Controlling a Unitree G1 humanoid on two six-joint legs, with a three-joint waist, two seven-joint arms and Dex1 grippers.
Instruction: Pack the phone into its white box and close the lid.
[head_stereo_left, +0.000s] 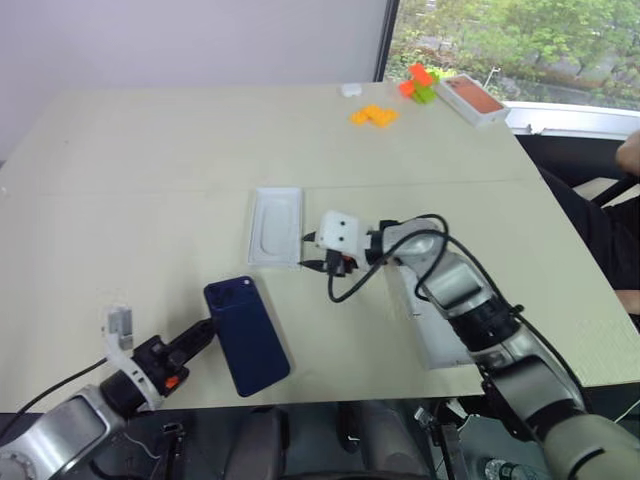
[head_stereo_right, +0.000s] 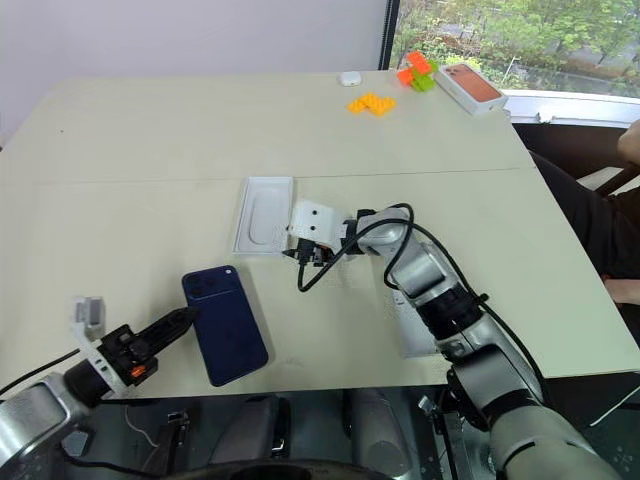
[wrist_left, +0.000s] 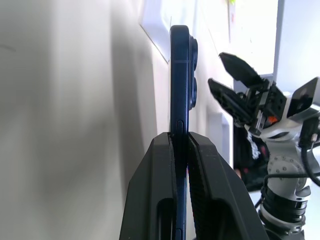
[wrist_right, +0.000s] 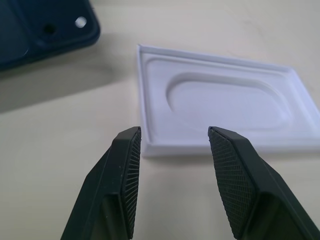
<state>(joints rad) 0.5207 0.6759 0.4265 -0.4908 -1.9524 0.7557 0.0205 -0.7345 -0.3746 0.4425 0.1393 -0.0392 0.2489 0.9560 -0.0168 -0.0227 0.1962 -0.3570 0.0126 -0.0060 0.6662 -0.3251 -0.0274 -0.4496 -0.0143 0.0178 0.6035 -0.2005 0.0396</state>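
Note:
The phone (head_stereo_left: 248, 338), dark navy with its camera cluster facing up, hangs level just over the table near the front edge. My left gripper (head_stereo_left: 206, 333) is shut on its left long edge; the left wrist view shows both fingers (wrist_left: 210, 190) pinching the phone (wrist_left: 180, 75) edge-on. My right gripper (head_stereo_left: 311, 252) is open and holds nothing, with both fingers (wrist_right: 127, 165) apart just short of the flat white insert (wrist_right: 220, 105) with an oval recess. A shallow white box part (head_stereo_left: 432, 335) lies under my right forearm. I cannot tell whether it is the white box or the lid.
At the far right corner stand a white box with a salmon-orange top (head_stereo_left: 473, 98), green and orange bricks (head_stereo_left: 419, 84) and flat orange pieces (head_stereo_left: 374, 116). A small white object (head_stereo_left: 350, 89) lies near them. A person's arm (head_stereo_left: 630, 152) shows at the right edge.

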